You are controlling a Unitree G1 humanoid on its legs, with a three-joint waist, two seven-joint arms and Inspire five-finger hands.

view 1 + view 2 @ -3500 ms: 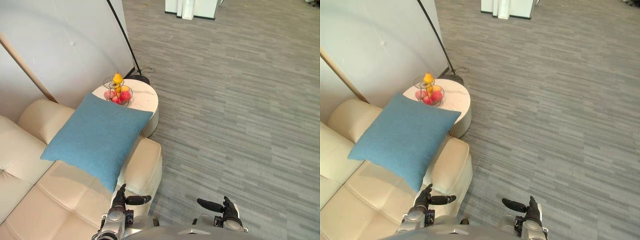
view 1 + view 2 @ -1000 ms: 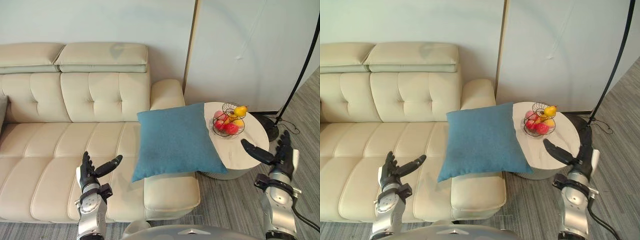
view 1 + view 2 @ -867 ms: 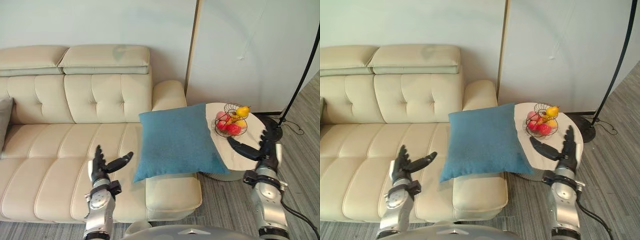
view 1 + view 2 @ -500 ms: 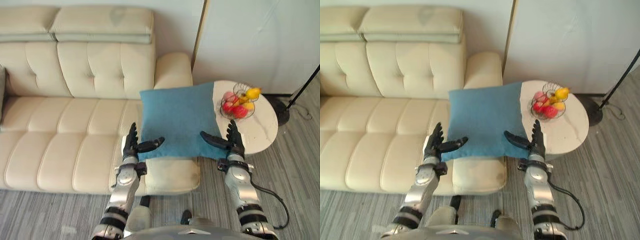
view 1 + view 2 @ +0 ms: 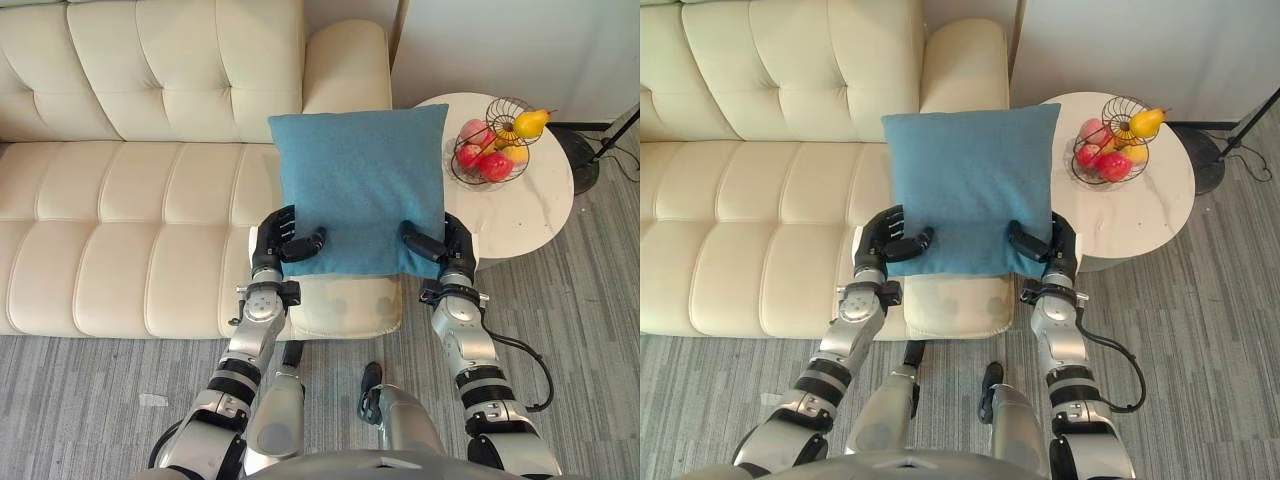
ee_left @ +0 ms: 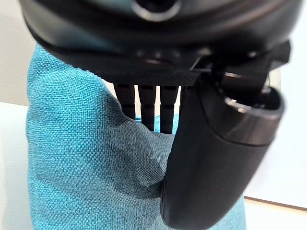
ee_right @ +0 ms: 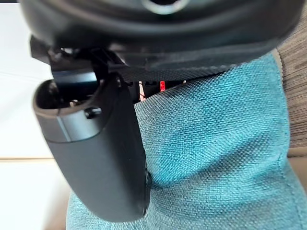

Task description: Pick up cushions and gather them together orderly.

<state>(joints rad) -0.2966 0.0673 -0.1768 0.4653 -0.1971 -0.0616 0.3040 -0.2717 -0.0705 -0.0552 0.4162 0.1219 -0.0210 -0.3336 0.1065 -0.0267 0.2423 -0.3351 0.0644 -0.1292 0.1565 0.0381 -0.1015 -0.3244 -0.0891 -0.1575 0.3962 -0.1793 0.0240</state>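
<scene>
Left hand [image 5: 272,242] and right hand [image 5: 454,246] are each pinching a near corner of the square blue fabric cushion [image 5: 360,180] lying between them.

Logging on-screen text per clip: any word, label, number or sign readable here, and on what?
None readable: no print shows on the blue cushion, the sofa, the round table or the fruit basket.
A tiny red mark on the right hand is too small to read.
</scene>
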